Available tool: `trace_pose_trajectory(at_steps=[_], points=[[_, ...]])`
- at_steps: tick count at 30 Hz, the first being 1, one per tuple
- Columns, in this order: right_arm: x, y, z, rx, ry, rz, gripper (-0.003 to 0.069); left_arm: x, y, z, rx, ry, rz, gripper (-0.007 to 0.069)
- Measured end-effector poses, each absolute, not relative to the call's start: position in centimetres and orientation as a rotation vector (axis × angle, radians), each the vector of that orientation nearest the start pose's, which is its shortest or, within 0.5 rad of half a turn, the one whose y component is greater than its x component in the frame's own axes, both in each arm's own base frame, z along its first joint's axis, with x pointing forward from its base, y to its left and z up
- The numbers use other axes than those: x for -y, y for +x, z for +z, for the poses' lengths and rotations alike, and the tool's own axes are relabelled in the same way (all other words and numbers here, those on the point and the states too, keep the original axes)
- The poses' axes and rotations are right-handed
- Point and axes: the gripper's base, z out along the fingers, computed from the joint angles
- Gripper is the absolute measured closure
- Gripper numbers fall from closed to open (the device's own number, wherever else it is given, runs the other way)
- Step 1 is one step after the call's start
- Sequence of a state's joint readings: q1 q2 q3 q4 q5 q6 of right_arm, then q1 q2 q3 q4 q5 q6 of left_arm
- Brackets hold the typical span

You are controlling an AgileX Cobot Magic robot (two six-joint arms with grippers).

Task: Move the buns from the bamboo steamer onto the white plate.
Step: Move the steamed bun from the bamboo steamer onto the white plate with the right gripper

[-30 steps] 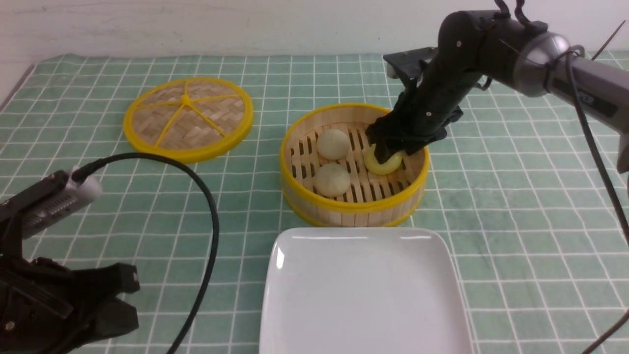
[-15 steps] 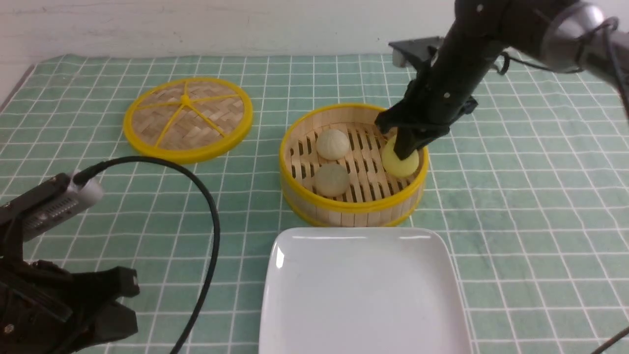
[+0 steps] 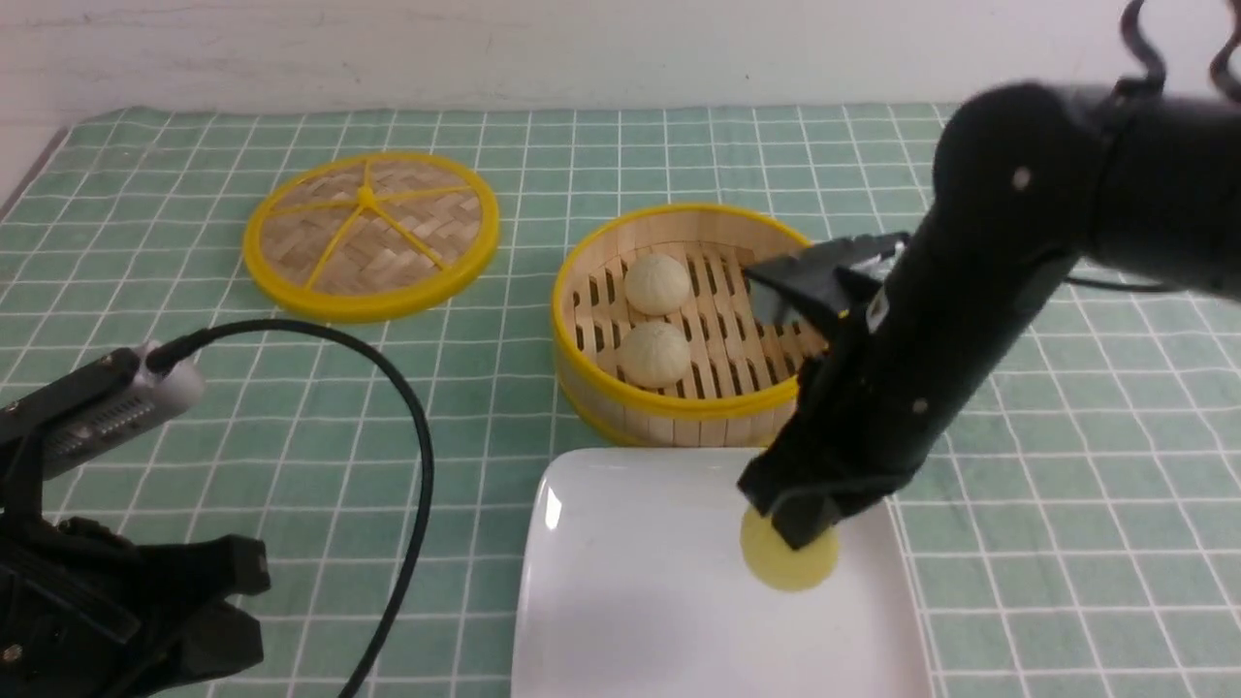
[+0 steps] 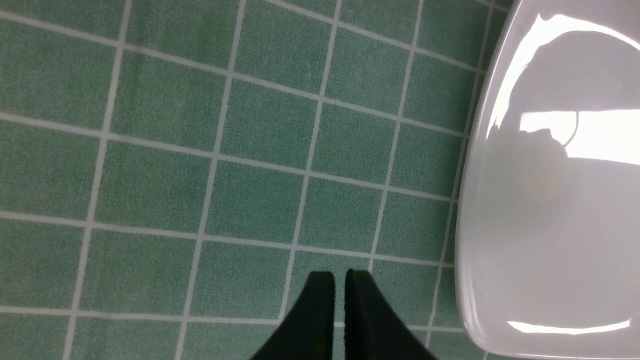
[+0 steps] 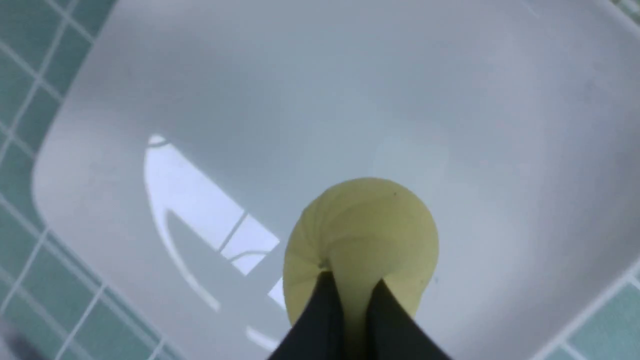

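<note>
Plate edges: the white plate [image 3: 630,601] lies on the green gridded worktop [image 3: 1096,543], its far rim just beside the steamer [image 3: 679,407].
Open room: bare plate surface to the left of the yellow bun; bare worktop between the plate and the left claw [image 4: 339,275], and more to the plate's right.
Lid: the woven lid [image 3: 368,233] lies flat on the worktop, left of the steamer and apart from it.
Yellow bun: over the plate's right half, pinched between the tips of the right claw [image 3: 771,514]; whether it touches the plate, I cannot tell.
Right claw: closed on the yellow bun [image 5: 360,230], the soft skin bunched up between its fingertips.
White buns: the far bun [image 3: 658,284] and the near bun [image 3: 654,355] sit in the steamer's left half, well apart from the right claw.
Left claw: holding nothing, a narrow gap between its tips, over worktop left of the plate.
</note>
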State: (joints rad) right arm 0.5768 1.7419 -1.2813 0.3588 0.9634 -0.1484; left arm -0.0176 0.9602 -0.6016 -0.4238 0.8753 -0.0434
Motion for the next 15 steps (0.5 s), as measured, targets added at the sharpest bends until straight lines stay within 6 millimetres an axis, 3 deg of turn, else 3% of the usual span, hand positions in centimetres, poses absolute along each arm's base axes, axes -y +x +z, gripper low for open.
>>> trace_pose_trajectory(at_steps=[3, 6, 9, 12, 15], points=[[-21.3, 28.3, 20.9, -2.798, -0.736, 0.501, 0.0582, 3.1, 15.6, 25.3, -2.669, -0.304, -0.530, 0.0559], [-21.2, 28.7, 19.2, -2.803, -0.704, 0.482, 0.0463, 3.1, 15.5, 25.3, -2.673, -0.302, -0.528, 0.0556], [-21.1, 28.8, 19.1, -2.799, -0.701, 0.474, 0.0355, 3.1, 15.5, 25.3, -2.679, -0.296, -0.520, 0.0556], [-20.8, 29.1, 19.6, -2.810, -0.755, 0.416, 0.0193, 2.8, 15.5, 25.2, -2.688, -0.274, -0.477, 0.0556], [-19.9, 29.4, 21.0, -2.893, -0.778, 0.334, 0.0134, 2.6, 15.4, 25.1, -2.696, -0.248, -0.427, 0.0556]])
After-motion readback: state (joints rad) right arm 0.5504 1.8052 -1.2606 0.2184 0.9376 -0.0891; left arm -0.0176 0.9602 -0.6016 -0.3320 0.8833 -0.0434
